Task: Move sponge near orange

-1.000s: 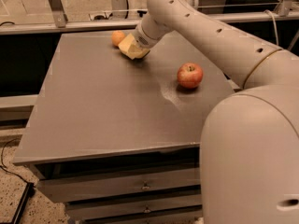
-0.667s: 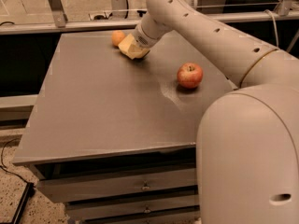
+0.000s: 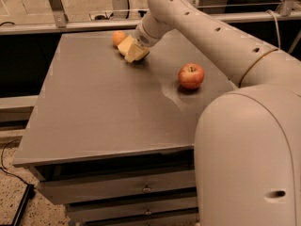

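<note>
The orange [image 3: 118, 37] lies near the back edge of the grey table [image 3: 94, 107]. My gripper [image 3: 131, 50] is low over the table just right of the orange, almost touching it. Pale yellow blocky shapes show at the gripper's tip, resting on or just above the tabletop. I cannot tell which of these yellow parts is the sponge and which belongs to the gripper. My arm [image 3: 207, 27] reaches in from the right.
A red apple [image 3: 191, 75] stands on the table to the right of the gripper, under my arm. A metal rail [image 3: 70, 26] runs behind the table. Drawers [image 3: 141, 187] sit below the front edge.
</note>
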Controlling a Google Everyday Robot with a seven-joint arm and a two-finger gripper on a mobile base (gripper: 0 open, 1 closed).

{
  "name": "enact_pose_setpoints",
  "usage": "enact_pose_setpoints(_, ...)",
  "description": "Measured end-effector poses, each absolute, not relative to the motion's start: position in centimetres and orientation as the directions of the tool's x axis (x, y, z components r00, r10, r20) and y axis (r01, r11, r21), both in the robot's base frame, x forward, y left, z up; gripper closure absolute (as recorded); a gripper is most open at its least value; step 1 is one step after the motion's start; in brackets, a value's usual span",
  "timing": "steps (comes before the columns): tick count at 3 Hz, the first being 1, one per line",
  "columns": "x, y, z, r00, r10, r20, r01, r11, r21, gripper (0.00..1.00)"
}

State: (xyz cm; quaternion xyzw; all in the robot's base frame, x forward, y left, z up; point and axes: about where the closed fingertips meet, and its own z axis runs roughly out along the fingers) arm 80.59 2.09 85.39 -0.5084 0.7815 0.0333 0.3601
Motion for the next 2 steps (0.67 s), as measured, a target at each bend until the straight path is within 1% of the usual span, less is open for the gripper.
enact_pose_setpoints(1,80.71,2.07,85.74,-0.217,-0.773,-0.597,-0.821,0.475,-0.317,0.00)
enact_pose_setpoints(2,80.71,2.07,85.74,-0.217,-0.773,-0.597,-0.821,0.475,-0.317,0.00)
